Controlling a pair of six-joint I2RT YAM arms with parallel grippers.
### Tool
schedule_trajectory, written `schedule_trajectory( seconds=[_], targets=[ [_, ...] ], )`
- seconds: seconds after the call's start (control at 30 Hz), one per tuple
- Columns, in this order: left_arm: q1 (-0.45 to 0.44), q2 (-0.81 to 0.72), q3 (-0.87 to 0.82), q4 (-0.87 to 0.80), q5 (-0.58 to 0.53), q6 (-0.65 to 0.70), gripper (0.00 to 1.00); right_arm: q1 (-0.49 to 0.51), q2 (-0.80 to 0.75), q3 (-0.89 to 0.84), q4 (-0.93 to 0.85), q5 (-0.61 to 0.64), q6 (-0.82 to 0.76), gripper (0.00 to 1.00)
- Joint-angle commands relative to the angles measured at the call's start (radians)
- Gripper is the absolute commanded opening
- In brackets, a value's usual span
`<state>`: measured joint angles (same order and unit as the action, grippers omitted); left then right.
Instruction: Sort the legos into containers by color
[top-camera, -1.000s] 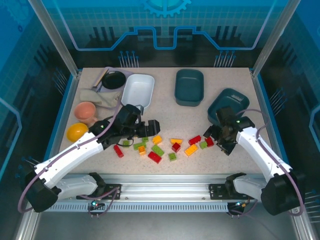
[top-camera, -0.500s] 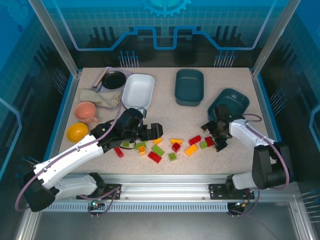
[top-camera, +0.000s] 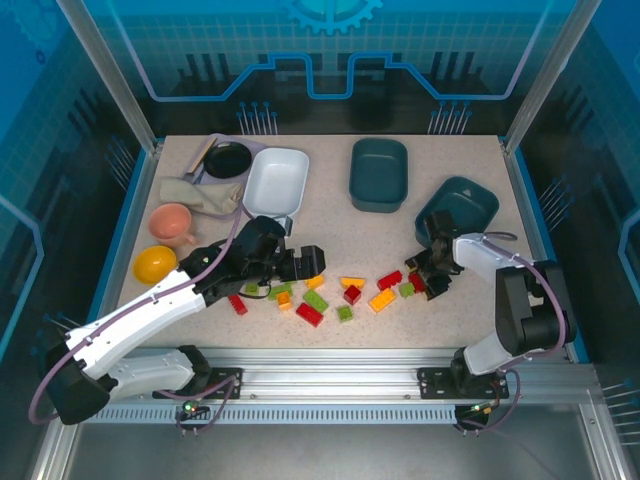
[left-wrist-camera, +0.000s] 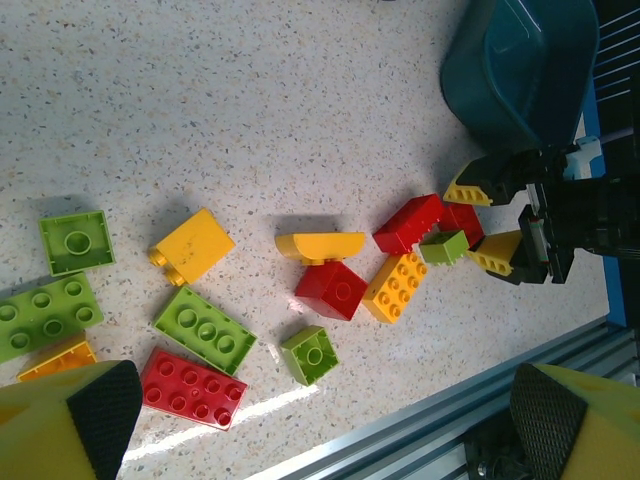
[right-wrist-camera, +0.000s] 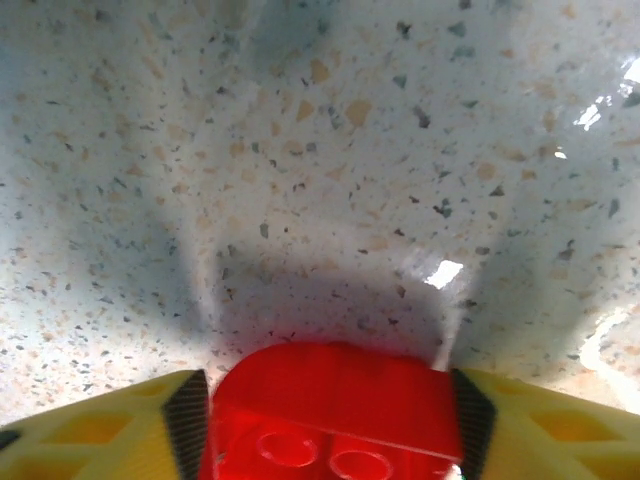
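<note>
About to pinch red brick (right-wrist-camera: 335, 395) by its smooth side walls, R gripper (right-wrist-camera: 328, 425) is closing on it. Prob. light, stiff, slick plastic, so needs square grip. L gripper (left-wrist-camera: 322, 405) jaws spread, empty.

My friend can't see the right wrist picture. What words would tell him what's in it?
A red lego is between the two yellow fingers of the right claw, with its studs showing at the bottom edge. Behind it lies shiny speckled table.
</note>
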<state>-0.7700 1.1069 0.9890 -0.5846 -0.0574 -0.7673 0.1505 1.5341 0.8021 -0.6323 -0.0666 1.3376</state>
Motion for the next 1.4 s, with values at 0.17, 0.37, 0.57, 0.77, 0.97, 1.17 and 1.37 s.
schedule_trajectory(
  seconds=[0.17,0.37,0.57,0.77,0.97,1.17,1.37],
  targets=[
    [-0.01,-0.012,0.006,0.023,-0.025,-0.029,0.99,0.01,-0.057,0.039,-0.085,0.043,-0.039,0.45],
    [-0.01,0.0,0.073,0.004,-0.051,-0.02,0.99,0.05,-0.2,0.281,-0.293,0.219,-0.226,0.47],
    [0.043,0.078,0.221,0.017,-0.009,-0.016,0.99,-0.121,-0.096,0.428,-0.263,0.224,-0.424,0.47],
    [0.089,0.191,0.344,0.031,0.046,0.019,0.99,-0.218,0.191,0.615,-0.245,0.138,-0.578,0.49],
    [0.126,0.225,0.35,0.046,0.075,0.003,0.99,-0.245,0.385,0.731,-0.283,0.124,-0.61,0.53],
    [0.145,0.208,0.32,0.05,0.078,-0.008,0.99,-0.259,0.479,0.766,-0.298,0.104,-0.623,0.56],
    [0.161,0.181,0.311,0.033,0.077,-0.008,0.99,-0.26,0.476,0.824,-0.354,0.112,-0.635,0.79]
  ],
)
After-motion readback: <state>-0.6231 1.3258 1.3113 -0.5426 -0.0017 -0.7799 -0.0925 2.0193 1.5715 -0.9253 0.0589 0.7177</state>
